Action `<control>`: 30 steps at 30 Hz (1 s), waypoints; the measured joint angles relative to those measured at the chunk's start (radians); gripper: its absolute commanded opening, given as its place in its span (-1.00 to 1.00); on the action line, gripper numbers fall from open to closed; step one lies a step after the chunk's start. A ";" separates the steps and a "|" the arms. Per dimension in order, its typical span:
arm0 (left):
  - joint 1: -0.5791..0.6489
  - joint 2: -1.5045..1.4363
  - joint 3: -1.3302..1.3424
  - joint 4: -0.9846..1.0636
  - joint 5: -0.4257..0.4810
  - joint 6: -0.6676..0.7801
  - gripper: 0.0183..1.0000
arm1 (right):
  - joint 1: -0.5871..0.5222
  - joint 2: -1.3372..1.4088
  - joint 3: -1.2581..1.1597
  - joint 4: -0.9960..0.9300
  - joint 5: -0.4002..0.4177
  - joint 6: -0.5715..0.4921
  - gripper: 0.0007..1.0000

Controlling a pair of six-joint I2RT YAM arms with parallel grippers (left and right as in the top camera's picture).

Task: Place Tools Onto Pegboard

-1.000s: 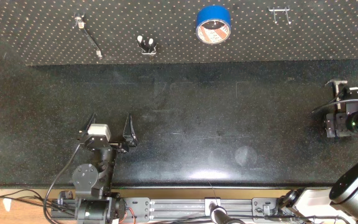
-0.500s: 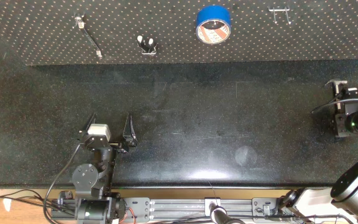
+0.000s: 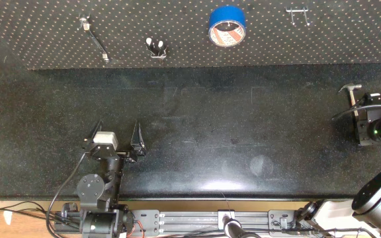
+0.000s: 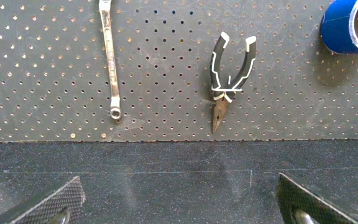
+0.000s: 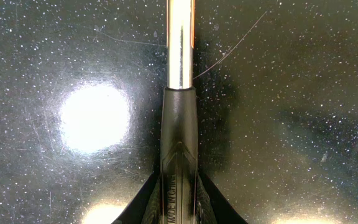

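Step in hand, as judged: gripping the hammer (image 5: 180, 93).

Right gripper (image 5: 179, 210): pinching the hammer's black grip from both sides, at the far right of the surface (image 3: 243, 145). The hold sits low on the grip, so the heavy head hangs well out in front. Expect it to sag or twist. Advice: slow wrist turns, firm pinch.

Likely target: the bare double hook (image 3: 297, 14) at the pegboard's upper right, well apart from the hammer. The head should go over the prongs with the shaft dropping between them. Release only once the head's weight is on the hook.

Left gripper (image 3: 118, 132): fingers spread wide, nothing in them, parked near its base.

Hammer: bright metal shaft, an orange strip along one edge, running into a moulded black rubber grip. The head shows small and pale in the top view, pointing toward the pegboard. Whether it rests on the surface or is lifted cannot be told.

Already hung: wrench (image 4: 110, 59), pliers (image 4: 229, 74), blue tape roll (image 4: 350, 25).
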 measured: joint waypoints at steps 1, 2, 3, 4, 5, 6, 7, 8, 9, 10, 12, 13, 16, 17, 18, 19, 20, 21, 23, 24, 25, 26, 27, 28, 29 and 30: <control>0.000 0.000 0.000 0.000 0.000 0.000 0.99 | 0.000 0.000 0.000 0.000 0.000 0.000 -0.62; 0.000 0.000 0.000 0.000 0.000 0.000 0.99 | 0.000 0.000 0.000 0.000 0.000 0.000 -0.63; 0.000 0.000 0.000 0.000 0.000 0.000 0.99 | 0.000 0.000 0.000 0.000 0.000 0.000 -0.63; 0.000 0.000 0.000 0.000 0.000 0.000 0.99 | 0.000 0.000 0.000 0.000 0.000 0.000 -0.81; 0.000 0.000 0.000 0.000 0.000 0.000 0.99 | 0.000 0.000 0.000 0.000 0.001 0.003 -0.82; 0.000 0.000 0.000 0.000 0.000 0.000 0.99 | 0.000 0.000 0.000 0.000 0.000 0.000 -0.83; 0.000 0.000 0.000 0.000 0.000 0.000 0.99 | 0.000 0.000 0.000 0.000 0.000 0.000 -0.84; 0.000 0.000 0.000 0.000 0.000 0.000 0.99 | 0.000 0.000 0.000 0.000 0.000 0.000 -0.84; 0.000 0.000 0.000 0.000 0.000 0.000 0.99 | 0.000 0.000 0.000 0.000 0.000 0.000 -0.84; 0.000 0.000 0.000 0.000 0.000 0.000 0.99 | 0.000 0.000 0.000 0.000 0.000 0.000 -0.85; 0.000 0.000 0.000 0.000 0.000 0.000 0.99 | 0.000 0.000 0.001 -0.005 0.000 0.002 -0.85; 0.000 0.000 0.000 0.000 0.000 0.000 0.99 | 0.000 0.000 0.002 -0.009 0.000 0.005 -0.85; 0.000 0.000 0.000 0.000 0.000 0.000 0.99 | 0.000 -0.027 0.000 -0.030 0.001 0.075 -0.85; 0.000 0.000 0.000 0.000 0.000 0.000 0.99 | 0.000 -0.058 0.000 -0.031 0.001 0.093 -0.85; 0.000 0.000 0.000 0.000 0.000 0.000 0.99 | 0.000 -0.123 -0.002 -0.031 -0.002 0.141 -0.86; 0.000 0.000 0.000 0.000 0.000 0.000 0.99 | 0.000 -0.182 -0.002 -0.031 -0.010 0.167 -0.86; 0.000 0.000 0.000 0.000 0.000 0.000 0.99 | 0.000 -0.237 -0.002 -0.030 -0.050 0.182 -0.86; 0.000 0.000 0.000 0.000 0.000 0.000 0.99 | 0.003 -0.301 -0.003 -0.031 -0.120 0.200 -0.85; 0.000 0.000 0.000 0.000 0.000 0.000 0.99 | 0.059 -0.446 -0.004 -0.023 -0.204 0.256 -0.85; 0.000 0.000 0.000 0.000 0.000 0.000 0.99 | 0.103 -0.484 -0.006 -0.008 -0.210 0.303 -0.85; 0.000 0.000 0.000 0.000 0.000 0.000 0.99 | 0.172 -0.533 -0.006 0.016 -0.224 0.356 -0.85; 0.000 0.000 0.000 0.000 0.000 0.000 0.99 | 0.212 -0.568 -0.006 0.035 -0.227 0.398 -0.86; 0.000 0.000 0.000 0.000 0.000 0.000 0.99 | 0.261 -0.618 -0.007 0.079 -0.232 0.459 -0.86; 0.000 0.000 0.000 0.000 0.000 0.000 0.99 | 0.286 -0.653 -0.007 0.091 -0.237 0.497 -0.86; 0.000 0.000 0.000 0.000 0.000 0.000 0.99 | 0.306 -0.674 -0.008 0.117 -0.235 0.531 -0.86; 0.000 0.000 0.000 0.000 0.000 0.000 0.99 | 0.327 -0.687 -0.008 0.129 -0.236 0.564 -0.86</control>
